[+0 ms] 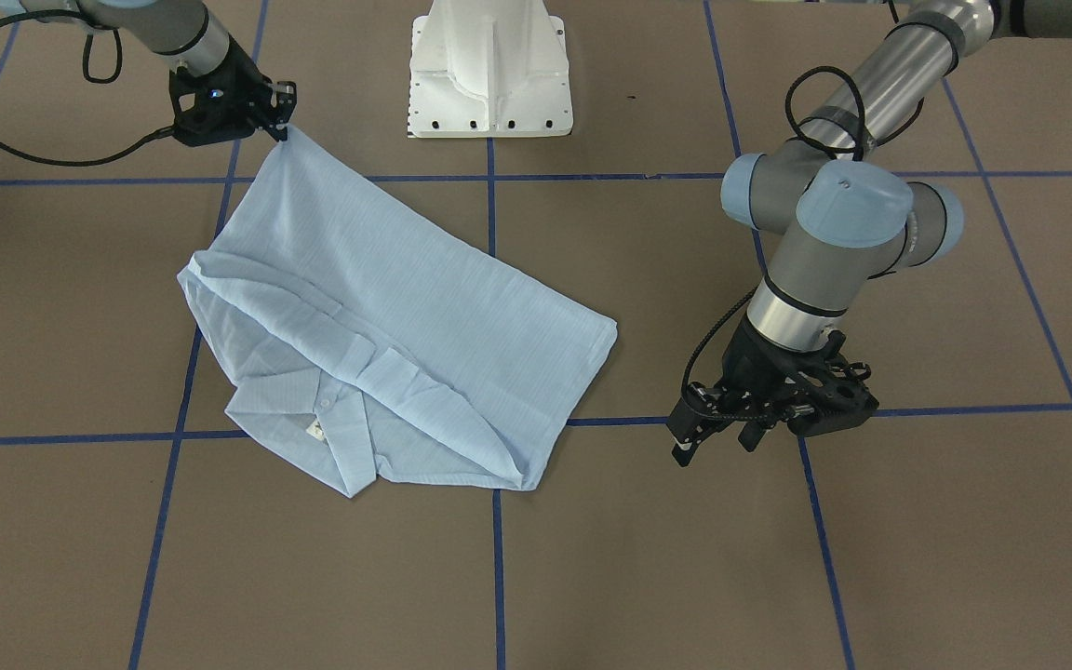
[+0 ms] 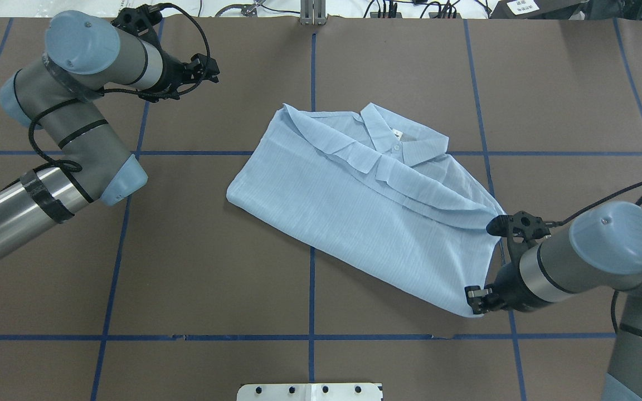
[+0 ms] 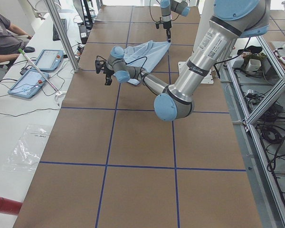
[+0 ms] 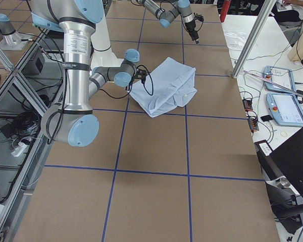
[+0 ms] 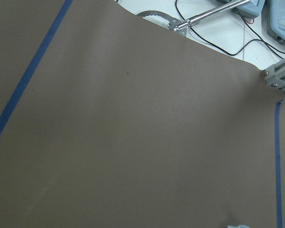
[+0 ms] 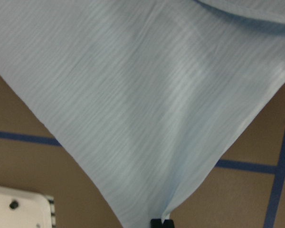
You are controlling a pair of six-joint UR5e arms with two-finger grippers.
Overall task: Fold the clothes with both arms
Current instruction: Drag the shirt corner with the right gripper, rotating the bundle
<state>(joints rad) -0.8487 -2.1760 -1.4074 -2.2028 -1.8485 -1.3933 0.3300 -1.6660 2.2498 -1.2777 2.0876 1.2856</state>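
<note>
Left gripper (image 2: 208, 69) hangs empty with fingers apart, well clear of the shirt at its ten o'clock in the overhead view. The light-blue shirt (image 2: 354, 206) lies part-folded mid-table, collar uppermost. I judge it thin, limp and light, best pinched at hem corners. Right gripper (image 2: 478, 299) is clamped on the five o'clock hem corner, tenting the cloth.

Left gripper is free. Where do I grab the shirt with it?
Take the shirt by its flat corner that juts toward the left gripper, coming in low from that side. The right gripper pinches the opposite corner of that edge.
</note>
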